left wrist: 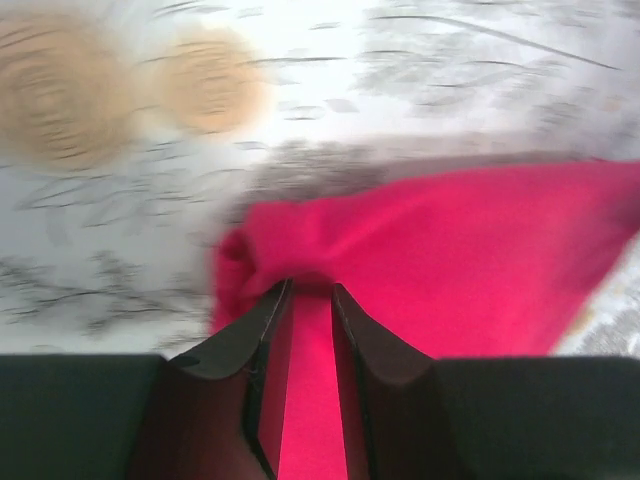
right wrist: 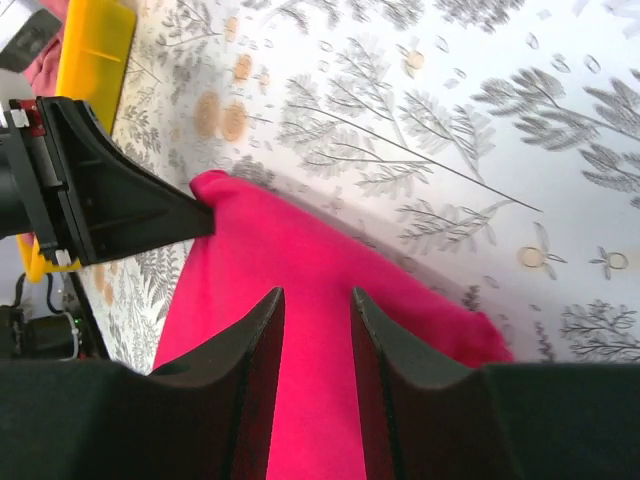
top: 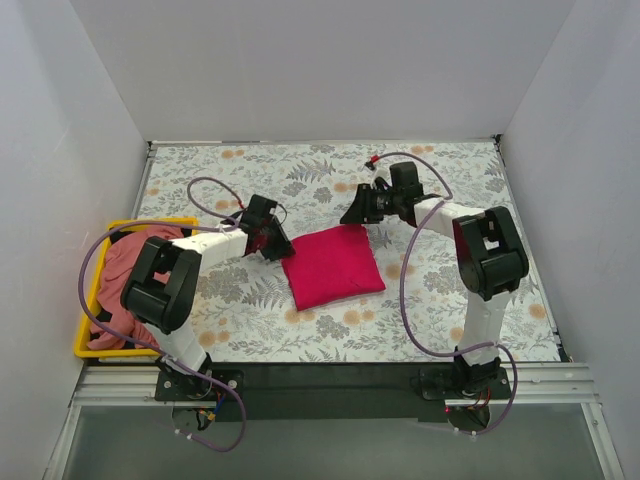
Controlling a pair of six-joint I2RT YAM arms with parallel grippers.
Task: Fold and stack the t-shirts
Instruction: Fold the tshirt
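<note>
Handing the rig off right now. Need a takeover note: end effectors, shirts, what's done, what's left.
Left end effector: part open at the far-left corner of the magenta shirt, with cloth bunched at its tips.
Right end effector: low over the shirt's far-right corner, jaws slightly apart; cannot tell if it grips.
Magenta shirt: a rough square in the middle of the table.
Salmon-pink shirt: crumpled in the yellow bin, neither end effector on it.
Done: magenta shirt looks folded, or nearly.
Left: release it, fold the pink one, stack them.
</note>
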